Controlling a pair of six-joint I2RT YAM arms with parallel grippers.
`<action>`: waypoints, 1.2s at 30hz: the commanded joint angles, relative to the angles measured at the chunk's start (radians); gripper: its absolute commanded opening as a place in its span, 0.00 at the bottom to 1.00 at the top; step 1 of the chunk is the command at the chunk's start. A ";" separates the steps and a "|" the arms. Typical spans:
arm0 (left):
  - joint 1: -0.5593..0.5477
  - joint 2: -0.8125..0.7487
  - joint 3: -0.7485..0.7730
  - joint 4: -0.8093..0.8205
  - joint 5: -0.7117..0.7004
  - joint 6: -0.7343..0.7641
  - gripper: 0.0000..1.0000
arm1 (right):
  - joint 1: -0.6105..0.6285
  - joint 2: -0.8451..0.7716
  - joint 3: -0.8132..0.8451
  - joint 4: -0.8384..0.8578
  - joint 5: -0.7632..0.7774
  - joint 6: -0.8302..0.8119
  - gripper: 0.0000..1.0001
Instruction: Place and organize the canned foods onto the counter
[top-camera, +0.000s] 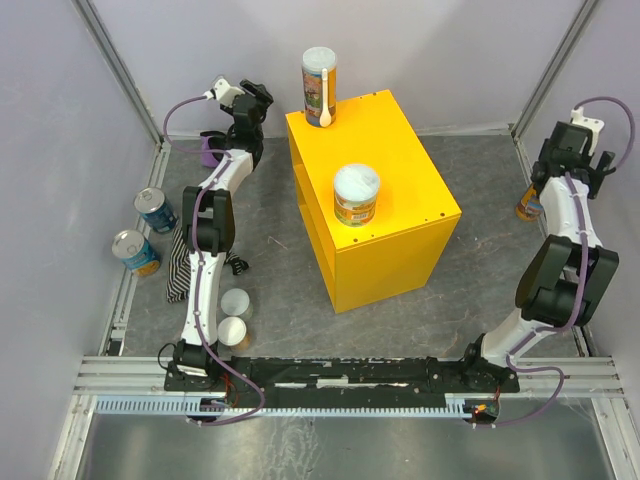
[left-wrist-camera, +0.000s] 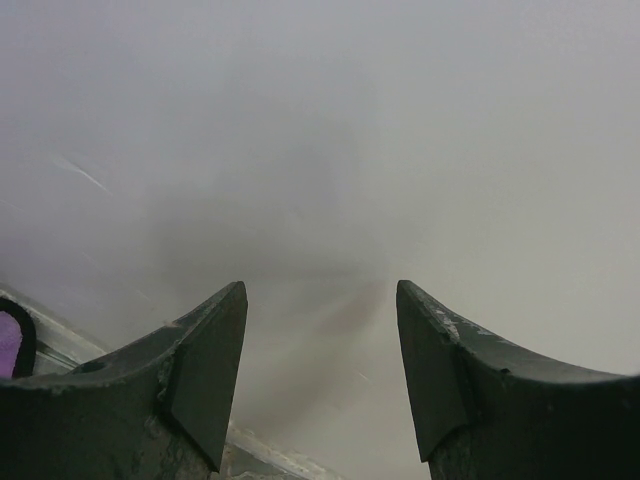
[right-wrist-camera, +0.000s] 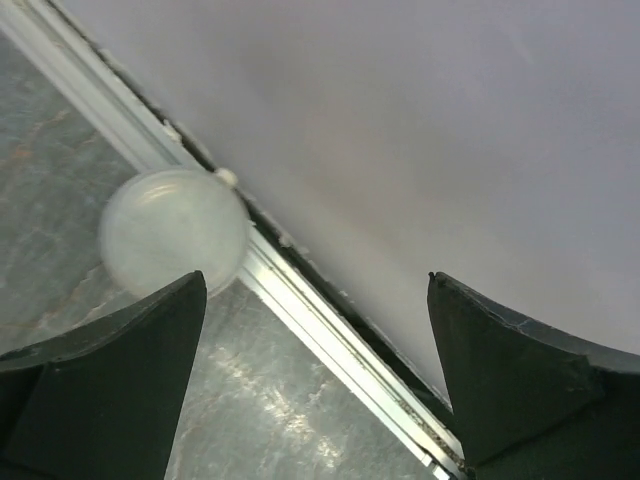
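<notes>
right fingers (right-wrist-camera: 520, 380) matte dark wedges, round frosted lid (right-wrist-camera: 172, 230)

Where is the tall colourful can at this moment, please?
In the top view, the tall can stands on the yellow counter, near its far left corner, behind the short pale-lidded can on the same top.

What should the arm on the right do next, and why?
Probably shift the right gripper until the pale-lidded can sits between its jaws: they stand open and empty, with the can off to one side, not on the yellow counter.
</notes>
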 joint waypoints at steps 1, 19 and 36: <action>0.003 -0.060 0.006 0.042 -0.012 0.053 0.68 | 0.069 -0.063 0.061 -0.012 0.048 0.064 0.99; 0.005 -0.051 0.004 0.043 -0.007 0.061 0.68 | 0.166 0.097 0.060 0.024 0.194 0.484 0.99; 0.008 0.015 0.085 0.040 0.011 0.066 0.69 | 0.284 0.357 0.287 -0.111 0.595 0.705 1.00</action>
